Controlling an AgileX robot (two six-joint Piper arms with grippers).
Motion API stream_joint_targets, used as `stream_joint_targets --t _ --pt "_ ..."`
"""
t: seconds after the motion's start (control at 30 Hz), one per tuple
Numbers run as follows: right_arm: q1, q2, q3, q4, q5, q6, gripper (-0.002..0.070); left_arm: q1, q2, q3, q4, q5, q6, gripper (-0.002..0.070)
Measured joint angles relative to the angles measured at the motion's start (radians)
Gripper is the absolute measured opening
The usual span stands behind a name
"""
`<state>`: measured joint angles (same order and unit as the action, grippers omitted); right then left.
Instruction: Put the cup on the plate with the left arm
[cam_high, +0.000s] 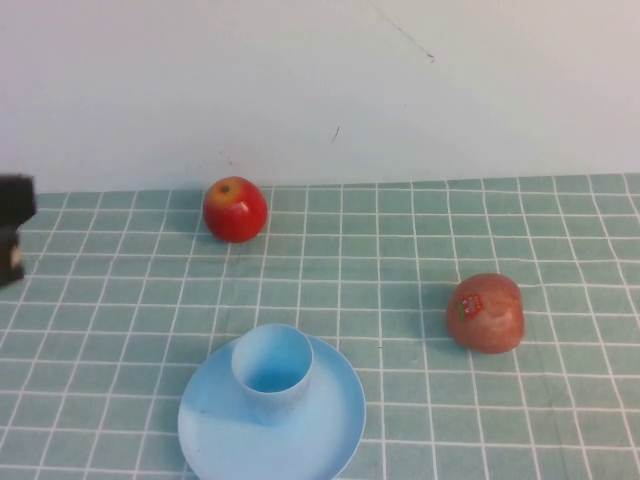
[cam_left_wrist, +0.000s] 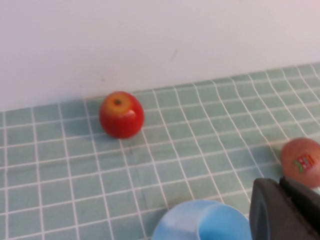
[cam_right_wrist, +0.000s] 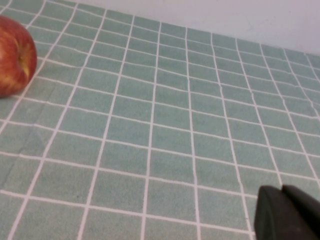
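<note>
The light blue cup (cam_high: 272, 372) stands upright on the light blue plate (cam_high: 335, 425) at the front middle of the table. The cup also shows in the left wrist view (cam_left_wrist: 222, 227), just beside the fingertips. My left gripper (cam_left_wrist: 280, 182) is shut and empty. In the high view only a black part of the left arm (cam_high: 14, 215) shows at the far left edge. My right gripper (cam_right_wrist: 281, 189) is shut and empty over bare cloth; it is out of the high view.
A red apple (cam_high: 235, 209) sits at the back left near the wall. A dull red apple with a sticker (cam_high: 485, 312) sits at the right. A green checked cloth (cam_high: 400, 250) covers the table.
</note>
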<state>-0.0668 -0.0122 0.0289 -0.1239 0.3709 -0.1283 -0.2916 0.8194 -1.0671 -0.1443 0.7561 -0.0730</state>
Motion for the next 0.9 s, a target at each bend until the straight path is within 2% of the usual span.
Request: stream_joint_targets --t 0.13,0.3,0.5,0.7,0.9 --pt "0.0 0.0 0.0 0.0 0.0 0.0 -0.0002 0.093 -0.238 0.326 -0.004 -0.196 0.0 0.0003" --pt "0.0 0.0 0.0 0.0 0.0 0.0 -0.0002 0.181 -0.506 0.686 -0.006 -0.35 0.0 0.0002" --pt "0.0 0.0 0.0 0.0 0.0 0.0 -0.0002 0.203 -0.722 1.045 -0.008 -0.525 -0.004 0.0002" --pt "0.0 0.0 0.0 0.0 0.0 0.0 -0.0002 0.203 -0.825 1.089 -0.008 -0.403 -0.01 0.0002" --pt "0.0 0.0 0.0 0.0 0.0 0.0 -0.0002 0.203 -0.831 1.088 -0.012 -0.398 -0.015 0.0002"
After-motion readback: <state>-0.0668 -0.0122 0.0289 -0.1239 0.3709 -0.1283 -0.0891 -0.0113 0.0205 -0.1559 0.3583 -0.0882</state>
